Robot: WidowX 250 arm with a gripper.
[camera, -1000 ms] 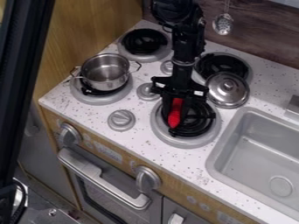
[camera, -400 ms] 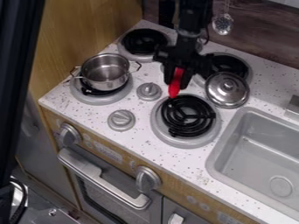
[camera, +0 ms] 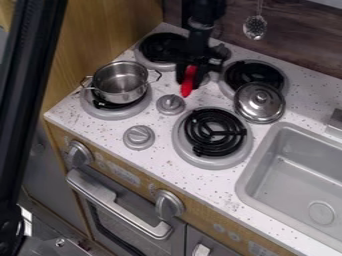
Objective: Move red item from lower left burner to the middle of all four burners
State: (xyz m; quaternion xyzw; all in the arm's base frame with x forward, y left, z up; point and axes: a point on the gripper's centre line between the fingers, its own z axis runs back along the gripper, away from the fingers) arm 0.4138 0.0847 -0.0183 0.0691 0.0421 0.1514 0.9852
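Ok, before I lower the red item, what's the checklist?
1. Red item held in the gripper: ok.
2. Red item off the lowest burner in view: ok.
3. Red item lined up with the middle of the four burners: ok, roughly.
4. Landing area free of knobs: not ok; one knob sits close by.
5. Red item touching the countertop: cannot tell.
6. Pot apart from the red item: ok.

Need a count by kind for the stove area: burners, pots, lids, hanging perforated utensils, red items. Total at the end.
Burners: 4
Pot: 1
Lid: 1
Hanging perforated utensil: 1
Red item: 1
Total: 8
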